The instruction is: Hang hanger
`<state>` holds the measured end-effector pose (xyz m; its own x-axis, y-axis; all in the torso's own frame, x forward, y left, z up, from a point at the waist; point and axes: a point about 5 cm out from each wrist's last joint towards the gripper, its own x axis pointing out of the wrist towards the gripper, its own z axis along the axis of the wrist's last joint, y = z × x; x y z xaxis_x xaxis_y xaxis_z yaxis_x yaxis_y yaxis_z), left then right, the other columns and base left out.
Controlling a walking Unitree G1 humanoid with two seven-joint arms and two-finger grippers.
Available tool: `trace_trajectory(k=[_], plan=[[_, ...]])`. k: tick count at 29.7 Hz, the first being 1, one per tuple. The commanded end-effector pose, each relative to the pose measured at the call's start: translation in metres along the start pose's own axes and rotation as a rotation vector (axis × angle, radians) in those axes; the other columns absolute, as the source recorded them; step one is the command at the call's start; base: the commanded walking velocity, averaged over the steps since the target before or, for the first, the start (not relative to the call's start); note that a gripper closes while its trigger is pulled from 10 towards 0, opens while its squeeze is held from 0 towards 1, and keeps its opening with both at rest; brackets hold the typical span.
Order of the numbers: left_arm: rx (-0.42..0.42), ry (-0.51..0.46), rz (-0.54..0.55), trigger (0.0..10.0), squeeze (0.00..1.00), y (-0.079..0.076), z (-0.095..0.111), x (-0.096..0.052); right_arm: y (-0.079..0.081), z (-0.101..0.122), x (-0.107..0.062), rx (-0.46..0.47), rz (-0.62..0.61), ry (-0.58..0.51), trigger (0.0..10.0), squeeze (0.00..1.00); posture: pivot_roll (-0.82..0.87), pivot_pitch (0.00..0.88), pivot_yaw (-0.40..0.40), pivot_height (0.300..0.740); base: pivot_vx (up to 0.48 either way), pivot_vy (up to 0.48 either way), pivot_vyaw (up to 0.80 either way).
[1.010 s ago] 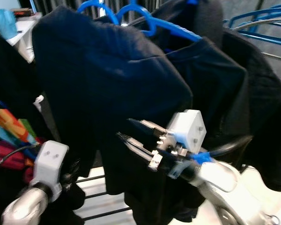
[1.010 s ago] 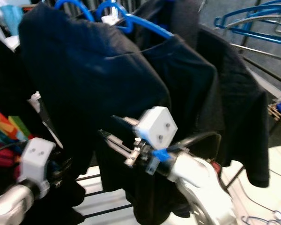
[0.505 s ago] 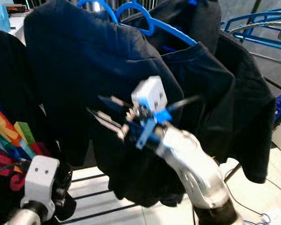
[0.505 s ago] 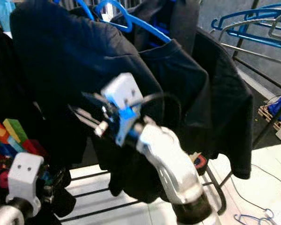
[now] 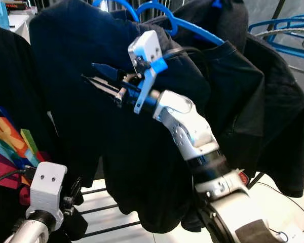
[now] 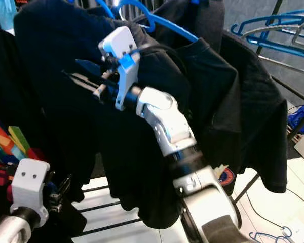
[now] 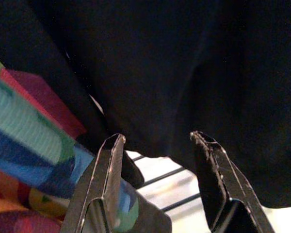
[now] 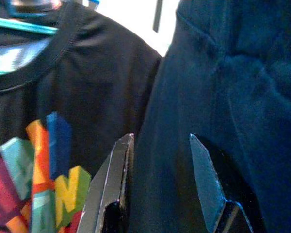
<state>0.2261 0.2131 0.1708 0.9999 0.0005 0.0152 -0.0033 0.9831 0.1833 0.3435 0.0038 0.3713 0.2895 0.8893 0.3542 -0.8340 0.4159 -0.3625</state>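
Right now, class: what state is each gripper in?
Left gripper: open, holding nothing.
Right gripper: open, fingers astride the navy shirt's edge.

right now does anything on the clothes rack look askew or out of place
Nothing stands out. The dark t-shirts hang on blue hangers, and the right pincer is raised, open and empty, against one shirt.

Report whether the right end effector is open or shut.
Open. The right end effector shows its two black fingers parted with a gap, framing the edge of the dark navy shirt, not clamped on it.
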Motion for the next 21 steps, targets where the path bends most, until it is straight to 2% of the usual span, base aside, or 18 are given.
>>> trace_trajectory(k=[1,5,6,8,9,10,11,13,14,15,16,18,21], plan=[[-0.017,0.019,0.001,10.0,0.0,-0.004,-0.003,-0.001,-0.011,0.001,-0.001,-0.023,-0.049,-0.002,10.0,0.0,-0.03,0.191,-0.08,0.74,0.0,0.0,0.0],[-0.019,0.018,-0.001,10.0,0.0,-0.006,-0.003,-0.001,-0.022,0.004,-0.002,-0.075,-0.122,-0.002,10.0,0.0,-0.03,0.191,-0.076,0.74,0.0,0.0,0.0],[-0.019,0.018,-0.003,10.0,0.0,-0.006,-0.003,0.0,-0.031,0.004,-0.004,-0.132,-0.209,0.021,10.0,0.0,-0.03,0.192,-0.074,0.74,0.0,0.0,0.0],[-0.021,0.017,-0.016,10.0,0.0,-0.008,-0.003,0.003,-0.058,0.009,-0.018,-0.287,-0.499,0.088,10.0,0.0,-0.04,0.194,-0.06,0.74,0.0,0.0,0.0],[-0.021,0.017,-0.016,10.0,0.0,-0.008,-0.003,0.003,-0.058,0.009,-0.018,-0.287,-0.499,0.088,10.0,0.0,-0.04,0.194,-0.06,0.74,0.0,0.0,0.0],[-0.02,0.016,-0.024,10.0,0.0,-0.009,-0.003,0.005,-0.069,0.013,-0.026,-0.365,-0.611,0.102,10.0,0.0,-0.04,0.192,-0.055,0.74,0.0,0.0,0.0],[-0.02,0.016,-0.024,10.0,0.0,-0.009,-0.003,0.005,-0.069,0.013,-0.026,-0.365,-0.611,0.102,10.0,0.0,-0.04,0.192,-0.055,0.74,0.0,0.0,0.0],[-0.019,0.013,-0.039,10.0,0.0,-0.011,-0.002,0.007,-0.084,0.022,-0.04,-0.441,-0.756,0.097,10.0,0.0,-0.05,0.192,-0.049,0.74,0.0,0.0,0.0],[-0.019,0.013,-0.039,10.0,0.0,-0.011,-0.002,0.007,-0.084,0.022,-0.04,-0.441,-0.756,0.097,10.0,0.0,-0.05,0.192,-0.049,0.74,0.0,0.0,0.0],[-0.016,0.012,-0.048,10.0,0.0,-0.012,-0.002,0.009,-0.093,0.03,-0.049,-0.486,-0.849,0.09,10.0,0.0,-0.05,0.19,-0.043,0.74,0.0,0.0,0.0],[-0.016,0.012,-0.048,10.0,0.0,-0.012,-0.002,0.009,-0.093,0.03,-0.049,-0.486,-0.849,0.09,10.0,0.0,-0.05,0.19,-0.043,0.74,0.0,0.0,0.0],[-0.01,0.011,-0.062,10.0,0.0,-0.013,-0.002,0.012,-0.102,0.046,-0.066,-0.577,-0.967,0.073,10.0,0.0,-0.05,0.19,-0.036,0.74,0.0,0.0,0.0],[-0.008,0.012,-0.065,10.0,0.0,-0.013,-0.002,0.012,-0.104,0.049,-0.07,-0.61,-0.986,0.067,10.0,0.0,-0.05,0.19,-0.036,0.74,0.0,0.0,0.0]])
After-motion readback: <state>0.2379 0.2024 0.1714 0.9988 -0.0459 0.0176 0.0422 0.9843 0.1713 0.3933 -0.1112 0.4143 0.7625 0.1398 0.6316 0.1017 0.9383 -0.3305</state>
